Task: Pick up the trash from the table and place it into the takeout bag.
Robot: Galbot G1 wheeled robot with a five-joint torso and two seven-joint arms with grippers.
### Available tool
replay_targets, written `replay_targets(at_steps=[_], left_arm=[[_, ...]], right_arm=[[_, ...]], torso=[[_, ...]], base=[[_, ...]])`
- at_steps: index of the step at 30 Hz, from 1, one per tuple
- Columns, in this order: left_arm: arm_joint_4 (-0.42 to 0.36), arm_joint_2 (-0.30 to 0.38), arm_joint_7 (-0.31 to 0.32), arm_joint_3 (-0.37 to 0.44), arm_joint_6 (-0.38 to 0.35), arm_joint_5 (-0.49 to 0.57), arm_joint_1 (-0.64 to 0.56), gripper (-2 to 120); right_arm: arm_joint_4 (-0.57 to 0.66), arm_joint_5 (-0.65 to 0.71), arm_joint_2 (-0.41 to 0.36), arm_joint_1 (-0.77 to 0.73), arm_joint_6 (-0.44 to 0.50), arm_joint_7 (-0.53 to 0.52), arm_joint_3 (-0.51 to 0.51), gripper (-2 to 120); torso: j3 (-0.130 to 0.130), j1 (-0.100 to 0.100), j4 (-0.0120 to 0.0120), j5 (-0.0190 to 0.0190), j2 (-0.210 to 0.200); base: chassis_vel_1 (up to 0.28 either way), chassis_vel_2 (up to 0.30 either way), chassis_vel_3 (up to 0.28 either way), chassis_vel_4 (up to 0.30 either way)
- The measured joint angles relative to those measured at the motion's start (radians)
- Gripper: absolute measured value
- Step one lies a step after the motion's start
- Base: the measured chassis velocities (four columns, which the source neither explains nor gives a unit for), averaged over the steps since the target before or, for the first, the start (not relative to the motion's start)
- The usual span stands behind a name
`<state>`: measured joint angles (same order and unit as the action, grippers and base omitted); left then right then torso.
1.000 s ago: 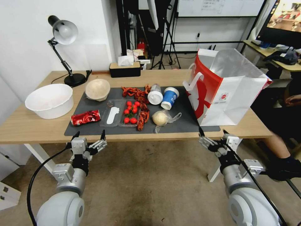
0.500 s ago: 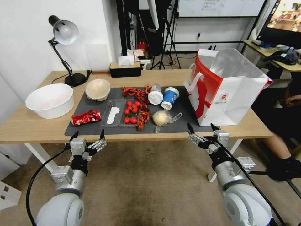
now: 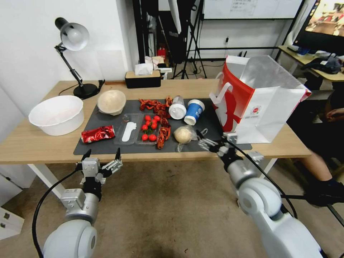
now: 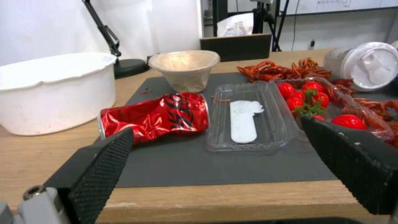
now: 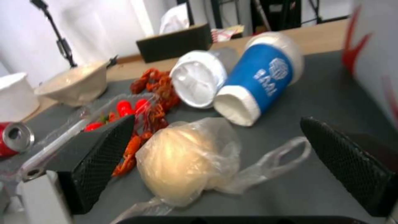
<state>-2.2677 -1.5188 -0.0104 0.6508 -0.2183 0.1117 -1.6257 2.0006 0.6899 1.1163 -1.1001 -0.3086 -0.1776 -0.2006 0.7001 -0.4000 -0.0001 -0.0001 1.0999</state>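
On the table's (image 3: 43, 147) dark mat (image 3: 107, 145) lie a crushed red can (image 3: 98, 134), a beige bowl (image 3: 111, 101), a white-lidded clear cup (image 3: 177, 107), a tipped blue paper cup (image 3: 194, 111) and a bun in clear plastic (image 3: 183, 135). The red-and-white takeout bag (image 3: 258, 100) stands open at the mat's right end. My right gripper (image 3: 205, 139) hovers open at the mat's front edge, just right of the bun (image 5: 182, 158). My left gripper (image 3: 102, 154) hangs open before the table's front edge, facing the can (image 4: 155, 116).
A clear tray of cherry tomatoes (image 3: 148, 130) and red crayfish shells (image 3: 157, 106) sit mid-mat. A round white bowl (image 3: 56, 114) stands at the left, with a desk lamp (image 3: 73, 39) and a tissue box (image 3: 142, 79) at the back. The bag's wall (image 5: 373, 56) is close beside the right gripper.
My right gripper has moved level from the table's front right edge, leftward over the mat, up to the bagged bun. The left gripper has barely moved.
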Motion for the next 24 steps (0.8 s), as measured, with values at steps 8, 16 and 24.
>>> replay_targets(at_steps=[8, 16, 24], left_arm=[[-0.005, -0.011, 0.000, 0.009, 0.001, -0.008, -0.005, 100], [-0.008, -0.021, 0.002, 0.015, 0.015, -0.016, -0.012, 100], [-0.010, -0.026, 0.004, 0.016, 0.030, -0.021, -0.018, 100]], right_arm=[[-0.112, 0.077, -0.006, 0.163, -0.042, -0.056, 0.149, 100], [-0.151, 0.106, 0.010, 0.227, -0.100, -0.104, 0.214, 100], [-0.165, 0.105, 0.017, 0.248, -0.147, -0.134, 0.247, 90]], torso=[[0.000, 0.000, 0.0003, 0.0000, 0.000], [0.000, 0.000, 0.0001, 0.0001, 0.000], [0.000, 0.000, 0.0001, 0.0001, 0.000]], base=[[0.000, 0.000, 0.000, 0.000], [0.000, 0.000, 0.000, 0.000], [0.000, 0.000, 0.000, 0.000]])
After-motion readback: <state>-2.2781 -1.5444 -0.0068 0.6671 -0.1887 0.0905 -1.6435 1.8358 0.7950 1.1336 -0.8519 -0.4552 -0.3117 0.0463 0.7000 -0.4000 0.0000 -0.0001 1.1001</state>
